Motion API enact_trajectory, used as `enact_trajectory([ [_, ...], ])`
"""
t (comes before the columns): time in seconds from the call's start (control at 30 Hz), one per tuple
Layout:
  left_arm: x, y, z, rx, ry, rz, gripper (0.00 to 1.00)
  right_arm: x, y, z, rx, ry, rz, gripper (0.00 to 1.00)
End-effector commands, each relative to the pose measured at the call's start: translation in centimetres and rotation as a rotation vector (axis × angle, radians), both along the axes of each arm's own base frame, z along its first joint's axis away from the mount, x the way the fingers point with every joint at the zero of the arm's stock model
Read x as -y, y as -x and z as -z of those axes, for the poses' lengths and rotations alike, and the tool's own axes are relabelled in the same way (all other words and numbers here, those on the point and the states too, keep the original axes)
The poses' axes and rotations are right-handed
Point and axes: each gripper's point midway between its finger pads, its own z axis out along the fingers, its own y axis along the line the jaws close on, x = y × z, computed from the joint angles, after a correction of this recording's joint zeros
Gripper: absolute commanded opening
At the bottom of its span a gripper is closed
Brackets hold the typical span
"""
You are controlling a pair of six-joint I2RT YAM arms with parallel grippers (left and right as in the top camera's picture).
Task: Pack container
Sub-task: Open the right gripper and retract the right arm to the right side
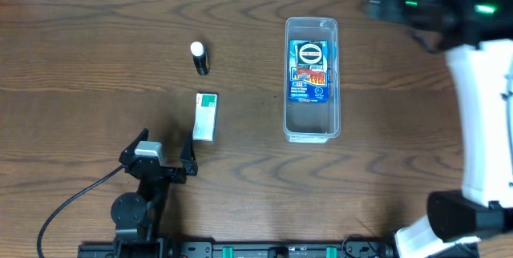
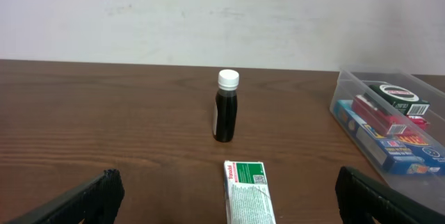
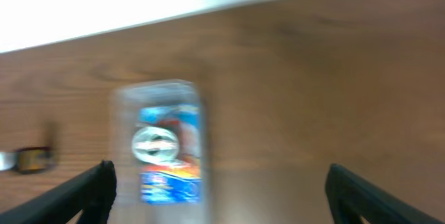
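Packing container [image 1: 313,122]: pack [image 1: 309,70] in, box [image 1: 206,116] out.
Your left claw [image 1: 159,152], spread, faces the box lengthwise; container to its right, long axis front-to-back; right claw [image 3: 219,196], also spread, near its far end.

overhead: i look straight down from high up, whole table [image 1: 80,50] in frame, arm bases along near edge and right side.
left wrist: i sit low, close to wood, facing level across table toward pale wall [image 2: 208,15]; left fingers [image 2: 83,200] frame bottom corners.
right wrist: i hang higher, tilted down, farther off, picture blurred; right fingers [image 3: 76,196] in bottom corners.
all three share container [image 1: 311,120]. overhead and left wrist also share dark bottle [image 1: 200,59] and small box [image 1: 206,116].
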Motion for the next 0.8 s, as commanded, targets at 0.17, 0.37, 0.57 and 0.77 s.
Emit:
enact_trajectory([
  [0.17, 0.0, 0.1, 1.5, -0.042, -0.008, 0.006, 0.98, 12.1, 4.4, 4.1, -0.208, 0.062, 0.307, 0.99],
  [0.37, 0.0, 0.1, 1.5, -0.042, -0.007, 0.006, 0.98, 16.3, 6.4, 6.7, -0.267, -0.021, 0.443, 0.99],
  [0.57, 0.0, 0.1, 1.5, -0.042, -0.008, 0.006, 0.98, 18.3, 7.9, 9.0, -0.309, -0.092, 0.596, 0.99],
  [0.77, 0.0, 0.1, 1.5, -0.042, -0.008, 0.006, 0.98, 18.4, 8.9, 10.9, -0.366, -0.113, 0.625, 0.99],
])
